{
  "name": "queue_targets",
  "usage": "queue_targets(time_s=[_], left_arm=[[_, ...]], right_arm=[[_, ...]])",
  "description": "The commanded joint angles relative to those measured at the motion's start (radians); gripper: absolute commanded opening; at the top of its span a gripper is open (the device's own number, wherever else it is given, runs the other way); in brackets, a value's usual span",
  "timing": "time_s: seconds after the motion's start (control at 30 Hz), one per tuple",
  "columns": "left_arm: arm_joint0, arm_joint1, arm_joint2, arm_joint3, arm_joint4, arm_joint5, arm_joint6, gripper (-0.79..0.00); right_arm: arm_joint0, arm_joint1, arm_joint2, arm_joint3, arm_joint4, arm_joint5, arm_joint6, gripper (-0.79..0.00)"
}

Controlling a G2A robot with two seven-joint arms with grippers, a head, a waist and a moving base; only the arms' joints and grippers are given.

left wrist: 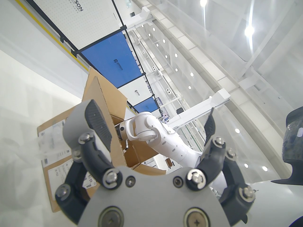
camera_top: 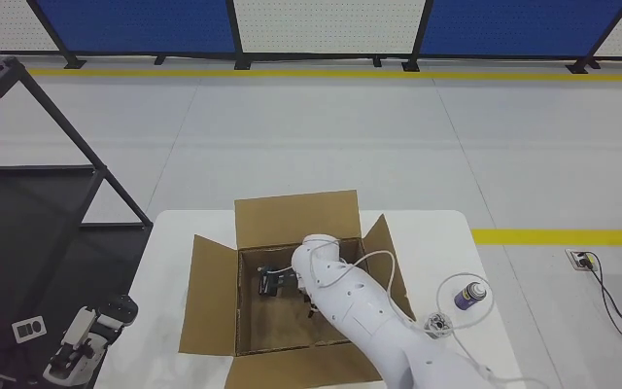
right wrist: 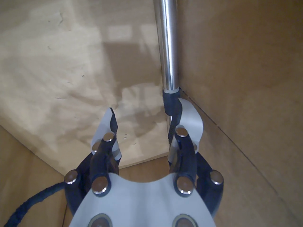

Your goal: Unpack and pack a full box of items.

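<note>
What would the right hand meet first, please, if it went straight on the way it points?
Probably the bare cardboard of the box ahead, though depth is unclear. The tube runs along the corner beside one finger of the open right hand, which may brush it.

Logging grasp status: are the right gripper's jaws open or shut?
Open. The right gripper has its jaws apart, bare box between them; the metal tube lies beside one, not gripped.
</note>
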Motion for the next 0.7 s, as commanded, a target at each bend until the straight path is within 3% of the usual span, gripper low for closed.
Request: queue_targets(time_s=[0.0, 0.17, 0.2, 0.27, 0.43, 0.67], left_arm=[[0.0, 0.0, 0.0, 0.0, 0.0, 0.0, 0.0, 0.0], [0.0, 0.0, 0.0, 0.0, 0.0, 0.0, 0.0, 0.0], [0.0, 0.0, 0.0, 0.0, 0.0, 0.0, 0.0, 0.0], [0.0, 0.0, 0.0, 0.0, 0.0, 0.0, 0.0, 0.0], [0.0, 0.0, 0.0, 0.0, 0.0, 0.0, 0.0, 0.0], [0.0, 0.0, 0.0, 0.0, 0.0, 0.0, 0.0, 0.0]], right_arm=[[0.003, 0.001, 0.003, 0.001, 0.002, -0.018, -0.014, -0.302], [0.009, 0.002, 0.008, 0.005, -0.004, -0.003, -0.014, -0.357], [0.008, 0.002, 0.009, 0.006, -0.005, 0.006, -0.008, -0.339], [0.008, 0.001, 0.013, 0.007, -0.002, 0.007, 0.004, -0.222], [0.01, 0.0, 0.02, 0.011, 0.002, -0.005, 0.018, -0.142], [0.017, 0.0, 0.033, 0.015, 0.015, -0.038, 0.029, -0.102]])
